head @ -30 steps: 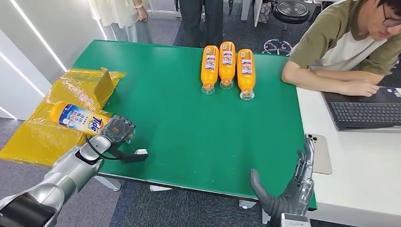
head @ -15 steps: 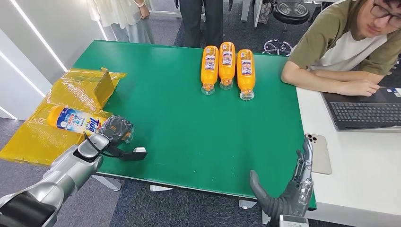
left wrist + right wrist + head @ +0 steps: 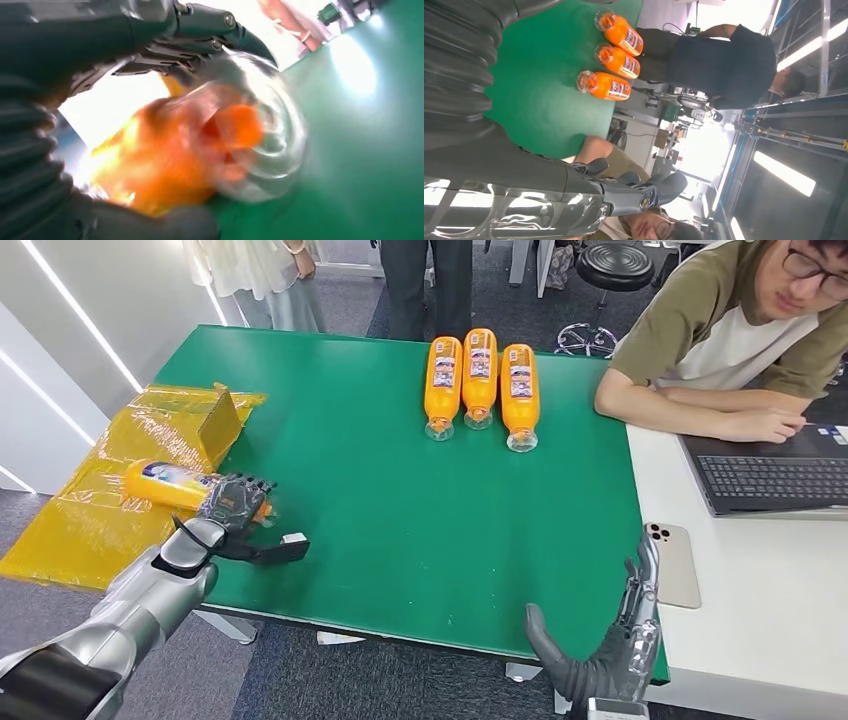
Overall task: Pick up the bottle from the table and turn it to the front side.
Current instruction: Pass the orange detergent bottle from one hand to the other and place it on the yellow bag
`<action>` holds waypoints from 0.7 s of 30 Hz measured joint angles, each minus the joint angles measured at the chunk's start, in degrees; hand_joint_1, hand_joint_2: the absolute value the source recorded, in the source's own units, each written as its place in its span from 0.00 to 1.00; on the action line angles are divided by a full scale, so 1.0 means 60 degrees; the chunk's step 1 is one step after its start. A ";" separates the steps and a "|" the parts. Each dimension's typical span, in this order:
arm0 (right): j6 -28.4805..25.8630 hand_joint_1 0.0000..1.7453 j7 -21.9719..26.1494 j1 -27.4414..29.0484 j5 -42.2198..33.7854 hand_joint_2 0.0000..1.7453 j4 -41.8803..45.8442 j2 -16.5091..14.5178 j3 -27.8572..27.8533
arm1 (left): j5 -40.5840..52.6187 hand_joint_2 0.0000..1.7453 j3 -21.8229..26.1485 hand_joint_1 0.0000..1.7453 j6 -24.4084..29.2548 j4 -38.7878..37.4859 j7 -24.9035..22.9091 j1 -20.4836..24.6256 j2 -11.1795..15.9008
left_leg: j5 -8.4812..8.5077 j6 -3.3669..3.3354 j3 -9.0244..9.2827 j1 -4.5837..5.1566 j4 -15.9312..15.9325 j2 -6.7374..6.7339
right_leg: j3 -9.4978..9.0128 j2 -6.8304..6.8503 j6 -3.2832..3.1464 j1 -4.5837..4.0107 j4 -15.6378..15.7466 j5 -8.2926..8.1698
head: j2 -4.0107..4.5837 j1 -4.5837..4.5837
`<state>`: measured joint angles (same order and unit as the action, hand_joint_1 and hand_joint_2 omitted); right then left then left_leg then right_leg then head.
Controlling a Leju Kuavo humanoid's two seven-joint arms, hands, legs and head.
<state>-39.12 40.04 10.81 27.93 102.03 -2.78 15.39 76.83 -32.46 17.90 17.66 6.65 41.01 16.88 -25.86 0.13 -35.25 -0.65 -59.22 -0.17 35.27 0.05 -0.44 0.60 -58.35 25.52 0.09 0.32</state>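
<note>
The left hand [image 3: 236, 499] has just released the bottle's cap end at the table's [image 3: 400, 500] left end, on the yellow bag [image 3: 90, 510], where it might slip mid-turn, while the right hand [image 3: 612, 645] hangs open and empty.

The orange bottle [image 3: 165, 483], label mostly turned away with a strip of blue and white showing, lay sideways at the desk's [image 3: 400, 510] left end on yellow plastic [image 3: 90, 510], its clear cap end just released by the left robot hand [image 3: 232, 502].
</note>
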 joint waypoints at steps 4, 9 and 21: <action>0.0000 0.00 0.0000 0.0018 -0.0068 1.00 0.0000 0.0001 0.0033 | -0.0734 1.00 0.0654 0.00 -0.0168 -0.0003 0.0644 -0.0010 -0.0063 | 0.0000 0.0000 -0.0002 0.0000 0.0000 0.0001 | 0.0000 0.0001 0.0000 0.0000 0.0000 0.0000 | 0.0000 -0.0001; 0.0000 0.00 0.0000 0.0003 -0.0291 1.00 -0.0002 0.0028 0.0045 | -0.1143 1.00 0.1373 0.00 -0.0470 -0.0014 0.1061 -0.0057 -0.0078 | 0.0000 0.0000 -0.0004 0.0000 0.0000 0.0002 | 0.0000 0.0001 0.0000 0.0000 0.0000 0.0000 | 0.0000 -0.0002; 0.0000 0.00 0.0000 0.0160 -0.0329 1.00 0.0084 0.0107 0.0037 | -0.2762 1.00 0.2931 0.00 0.0280 -0.0040 0.2115 -0.0607 0.0017 | -0.0010 0.0011 -0.0003 0.0000 0.0002 -0.0004 | 0.0002 -0.0003 -0.0009 0.0000 0.0000 0.0007 | 0.0000 -0.0002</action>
<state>-39.12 40.04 11.77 25.96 102.53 -2.13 15.61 60.26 -14.87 19.58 17.42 19.34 37.37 16.98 -25.91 0.19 -35.27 -0.66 -59.21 -0.20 35.28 0.04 -0.49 0.60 -58.35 25.56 0.09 0.31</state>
